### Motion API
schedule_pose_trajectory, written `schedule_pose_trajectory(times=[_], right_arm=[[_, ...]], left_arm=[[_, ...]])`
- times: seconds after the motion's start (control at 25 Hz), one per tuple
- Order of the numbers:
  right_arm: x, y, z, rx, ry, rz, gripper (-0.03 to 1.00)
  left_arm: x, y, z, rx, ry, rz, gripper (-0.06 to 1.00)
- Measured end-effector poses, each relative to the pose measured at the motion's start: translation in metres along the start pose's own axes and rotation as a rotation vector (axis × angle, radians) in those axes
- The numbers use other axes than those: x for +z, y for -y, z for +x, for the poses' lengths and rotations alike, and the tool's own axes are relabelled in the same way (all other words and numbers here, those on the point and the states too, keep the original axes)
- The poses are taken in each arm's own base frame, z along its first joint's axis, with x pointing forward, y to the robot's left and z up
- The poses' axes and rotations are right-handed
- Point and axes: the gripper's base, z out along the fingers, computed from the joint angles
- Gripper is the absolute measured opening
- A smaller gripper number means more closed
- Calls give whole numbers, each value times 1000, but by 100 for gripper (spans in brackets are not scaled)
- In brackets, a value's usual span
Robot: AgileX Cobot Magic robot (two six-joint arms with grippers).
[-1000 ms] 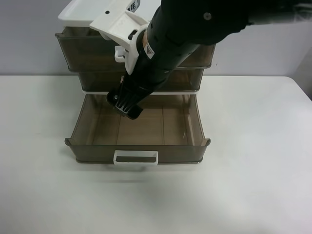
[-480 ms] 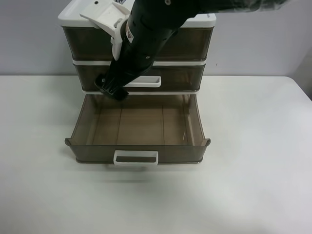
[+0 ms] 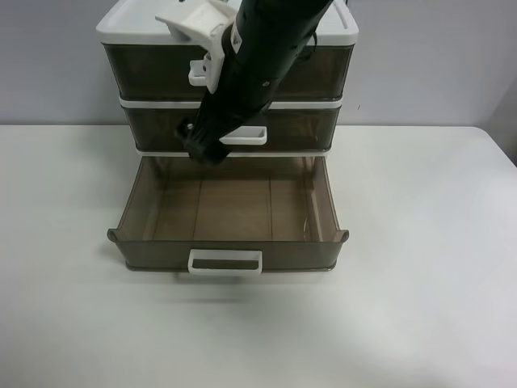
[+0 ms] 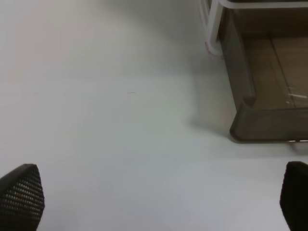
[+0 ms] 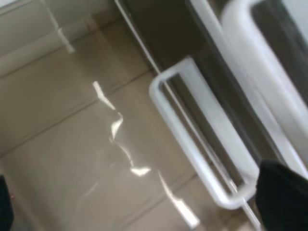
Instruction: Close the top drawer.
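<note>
top drawer (image 3: pixel 145 73) over mid drawer (image 3: pixel 300 129) | btm drawer (image 3: pixel 299 255) out frt, on table (image 3: pixel 420 283) | R gripper (image 3: pixel 203 151) before mid drawer

Work surface: a white, matte table (image 3: pixel 420 267), fills the lower part of the exterior high view. Its far edge meets the wall (image 3: pixel 428 65), with a rounded corner at the view's right. Wall: plain, pale grey-blue, unmarked, no window seen. Lighting: even and diffuse, casting only soft, faint shadows on the tabletop. The darker strip beyond the table's right corner cannot be identified.
</note>
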Motion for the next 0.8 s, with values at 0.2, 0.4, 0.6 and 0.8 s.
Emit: schedule_pose_trajectory(times=[0.2, 0.4, 0.6, 0.8], right_arm=[[-72, -5, 7, 5, 5, -33, 99], [-129, -4, 29, 19, -57, -47, 99], [-166, -7, 54, 52, -11, -40, 99], [-194, -16, 104, 64, 10, -16, 99]], left_arm=[[0, 0, 0, 0, 0, 0, 99], [0, 0, 0, 0, 0, 0, 99], [0, 0, 0, 0, 0, 0, 99], [0, 0, 0, 0, 0, 0, 99]])
